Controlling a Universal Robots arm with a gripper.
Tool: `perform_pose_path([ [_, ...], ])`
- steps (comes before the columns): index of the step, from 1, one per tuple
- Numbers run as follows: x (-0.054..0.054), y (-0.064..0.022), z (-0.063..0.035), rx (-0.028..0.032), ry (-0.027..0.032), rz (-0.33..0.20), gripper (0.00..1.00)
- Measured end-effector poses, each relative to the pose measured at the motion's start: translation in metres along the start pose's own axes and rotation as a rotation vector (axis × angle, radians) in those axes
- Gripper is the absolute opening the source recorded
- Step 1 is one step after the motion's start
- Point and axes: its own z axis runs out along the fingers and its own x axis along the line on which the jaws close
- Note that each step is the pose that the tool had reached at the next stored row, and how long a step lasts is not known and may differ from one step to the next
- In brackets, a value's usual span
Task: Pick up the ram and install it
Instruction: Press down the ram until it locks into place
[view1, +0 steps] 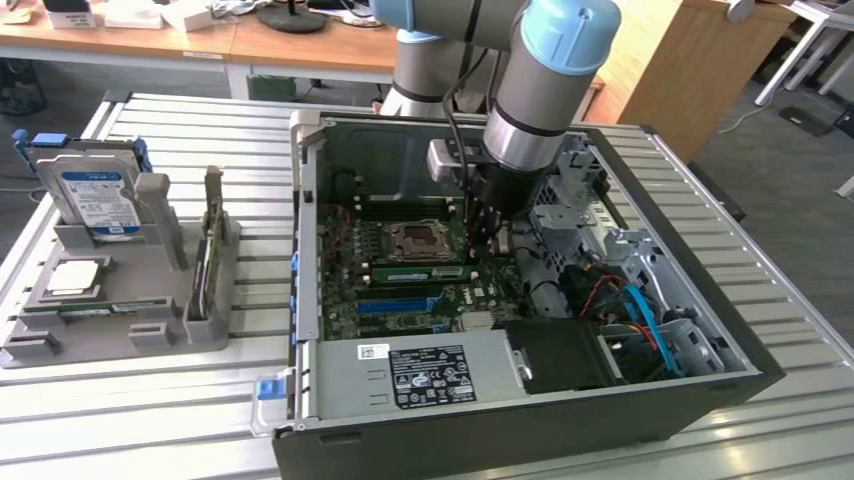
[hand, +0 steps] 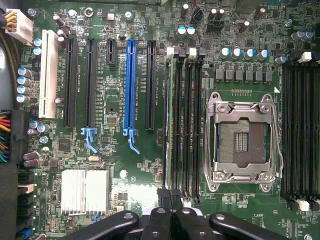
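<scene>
The ram (view1: 420, 271) is a long green stick with a white label, seated on edge in a memory slot beside the empty CPU socket (view1: 416, 240) of the motherboard in the open computer case. In the wrist view the ram (hand: 169, 125) is seen edge-on in the outermost slot of the bank next to the CPU socket (hand: 244, 142). My gripper (view1: 483, 245) reaches down into the case beside that slot. Its black fingers (hand: 162, 220) are shut, and the gripper (hand: 169, 197) hangs right over one end of the ram. I cannot tell whether the tips touch it.
A grey holder (view1: 134, 330) on the exterior view's left carries a blue-labelled hard drive (view1: 100, 195), a silver CPU chip (view1: 76, 278) and a thin board on edge (view1: 210, 235). The case walls, a power supply (view1: 420, 375) and cables (view1: 641, 300) crowd the arm.
</scene>
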Motion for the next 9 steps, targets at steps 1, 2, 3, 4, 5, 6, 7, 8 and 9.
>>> perform_pose_path([
  [1, 0.0000, 0.0000, 0.0002, 0.0000, -0.0002, 0.000, 0.11],
  [2, -0.0002, -0.0001, 0.0005, 0.0001, -0.0006, 0.000, 0.11],
  [3, -0.0003, -0.0001, 0.0008, 0.0001, -0.0007, 0.000, 0.11],
  [4, -0.0005, -0.0001, 0.0010, 0.0000, -0.0007, 0.000, 0.11],
  [5, -0.0006, -0.0001, 0.0011, 0.0000, -0.0006, 0.000, 0.11],
  [6, -0.0006, -0.0001, 0.0012, 0.0000, -0.0006, 0.000, 0.11],
  [7, -0.0006, 0.0000, 0.0012, 0.0000, -0.0005, 0.000, 0.11],
  [8, -0.0006, 0.0000, 0.0012, 0.0000, -0.0005, 0.000, 0.11],
  [9, -0.0006, -0.0001, 0.0013, 0.0000, -0.0006, 0.000, 0.11],
])
